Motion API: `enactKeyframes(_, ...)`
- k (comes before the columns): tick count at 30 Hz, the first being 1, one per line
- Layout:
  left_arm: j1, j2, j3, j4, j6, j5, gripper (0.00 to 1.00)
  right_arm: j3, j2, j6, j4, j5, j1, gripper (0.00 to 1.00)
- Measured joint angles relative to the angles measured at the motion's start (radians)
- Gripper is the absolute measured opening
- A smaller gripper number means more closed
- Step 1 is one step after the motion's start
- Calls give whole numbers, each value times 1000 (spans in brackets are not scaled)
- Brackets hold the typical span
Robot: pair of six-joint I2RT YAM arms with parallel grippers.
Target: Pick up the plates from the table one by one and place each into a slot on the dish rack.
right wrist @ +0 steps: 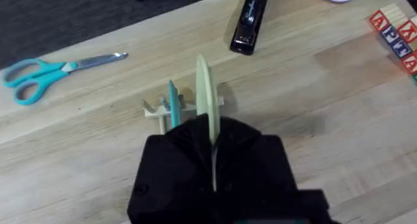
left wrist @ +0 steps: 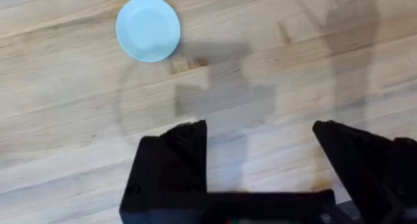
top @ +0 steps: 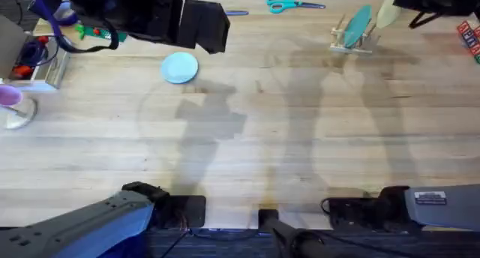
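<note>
A light blue plate (top: 180, 67) (left wrist: 148, 28) lies flat on the table (top: 247, 153). My left gripper (top: 202, 25) (left wrist: 260, 152) hovers above the wood a little way from it, open with nothing between its black fingers (left wrist: 189, 159). At the far right stands the dish rack (top: 351, 39) (right wrist: 159, 108), with a teal plate (top: 358, 24) (right wrist: 172, 100) upright in one slot. My right gripper (top: 397, 7) (right wrist: 212, 152) is shut on a pale cream plate (top: 386, 14) (right wrist: 205, 94). That plate is held on edge just above the rack, next to the teal plate.
Teal-handled scissors (top: 289, 3) (right wrist: 39, 71) lie to the left of the rack. A black stapler (right wrist: 251, 19) and lettered blocks (top: 469, 37) (right wrist: 397, 35) sit near it. A pink-topped glass (top: 11, 100) and a box of clutter (top: 34, 59) stand at the left edge.
</note>
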Motion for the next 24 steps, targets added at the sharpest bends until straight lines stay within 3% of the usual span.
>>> enactKeyframes(24, 0, 0, 0, 0, 0, 0, 994, 0, 28, 0, 19, 0, 0, 29)
